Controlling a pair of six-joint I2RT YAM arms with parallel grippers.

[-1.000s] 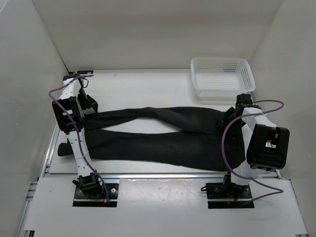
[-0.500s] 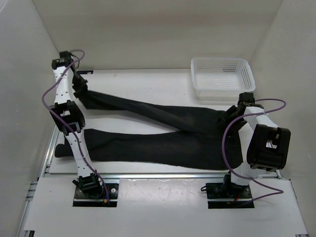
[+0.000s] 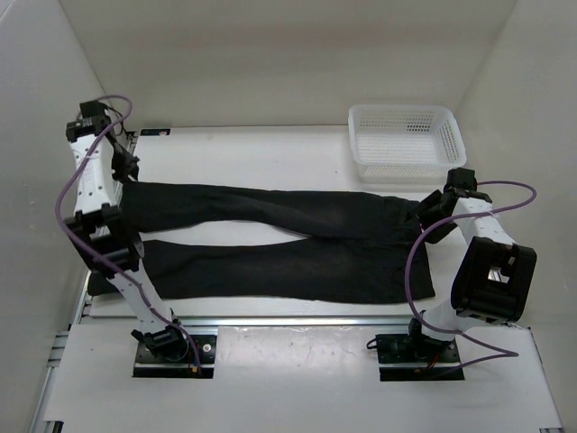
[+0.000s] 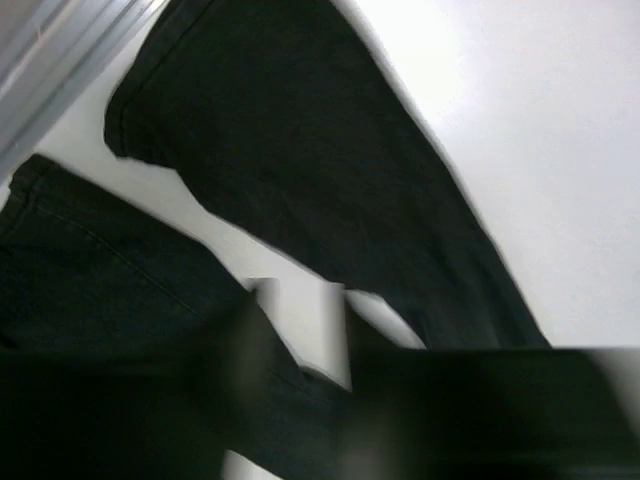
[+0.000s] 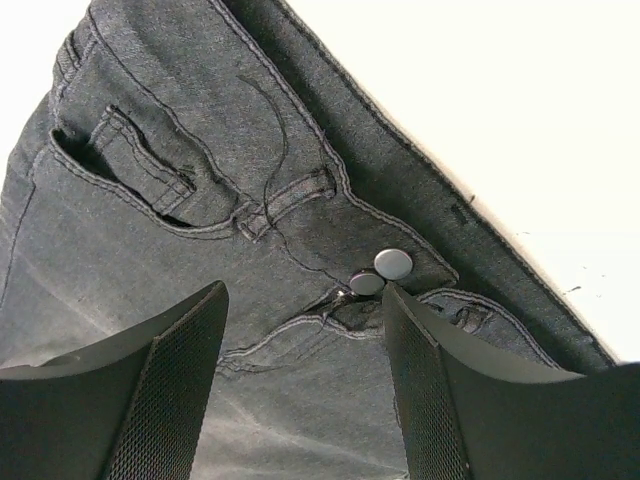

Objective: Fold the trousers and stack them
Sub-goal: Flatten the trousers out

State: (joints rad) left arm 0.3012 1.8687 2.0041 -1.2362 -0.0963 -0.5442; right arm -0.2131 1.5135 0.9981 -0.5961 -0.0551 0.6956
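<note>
Black trousers (image 3: 270, 266) lie flat across the white table (image 3: 270, 153). The waist is at the right and both legs run left, side by side, with a thin wedge of bare table between the cuffs. Left arm reaches high over the far-left corner. Left gripper (image 3: 123, 168) hangs above the end of the far leg. Its wrist view is blurred, but the dark fingers (image 4: 395, 400) show bright table between them and no cloth pinched, so it reads as empty. Both leg hems show in that view, lying apart. Right gripper (image 3: 436, 206) sits low over the waistband. Its jaws are spread wide and hold nothing. They straddle the fly, where two metal buttons (image 5: 385, 270) lie just beyond the fingertips. Cannot tell whether the pads touch the cloth. A front pocket opening lies left of the fly. White mesh basket (image 3: 402, 108) stands at the far right, just beyond the waist and apart from it.
</note>
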